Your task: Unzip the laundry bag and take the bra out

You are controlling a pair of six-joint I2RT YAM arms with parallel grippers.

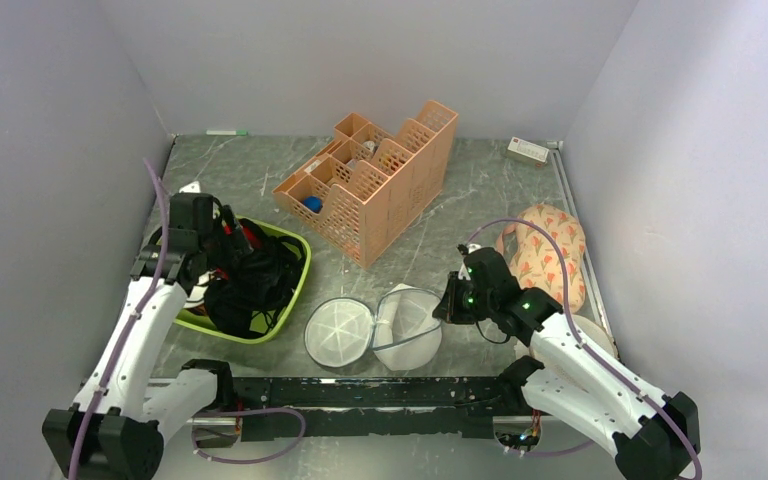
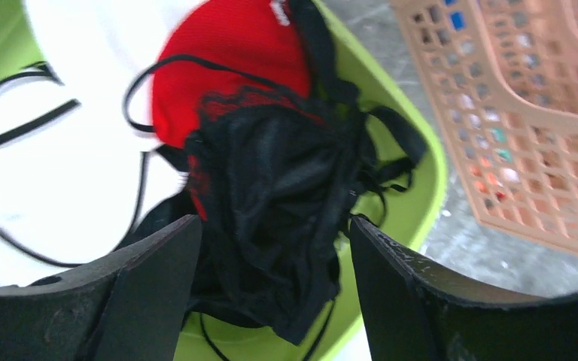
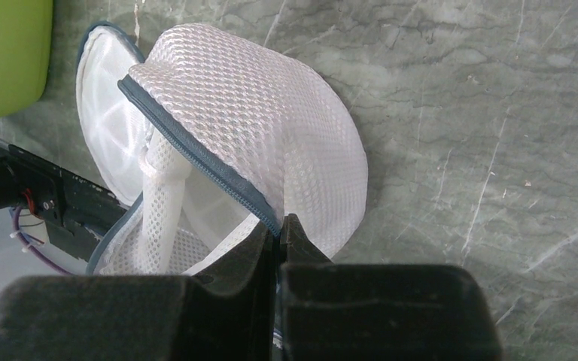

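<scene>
The white mesh laundry bag [image 1: 412, 328] lies unzipped at the table's front middle, its ribbed round lid [image 1: 340, 333] flapped open to the left. My right gripper [image 1: 450, 302] is shut on the bag's grey zipper edge [image 3: 196, 158]; the right wrist view shows the gripper [image 3: 278, 233] pinching the rim, and the bag's inside looks white. The red bra [image 2: 233, 60] lies in the green bin [image 1: 295, 290], partly under a black strappy garment [image 2: 286, 195]. My left gripper [image 2: 275, 248] is open over the bin, its fingers on either side of the black garment.
A peach plastic organizer [image 1: 370, 180] stands behind the bag. A cream flower-print cloth [image 1: 550, 255] lies at the right edge. White fabric with loose black straps across it sits in the bin. A small white box [image 1: 527, 150] is at the back right.
</scene>
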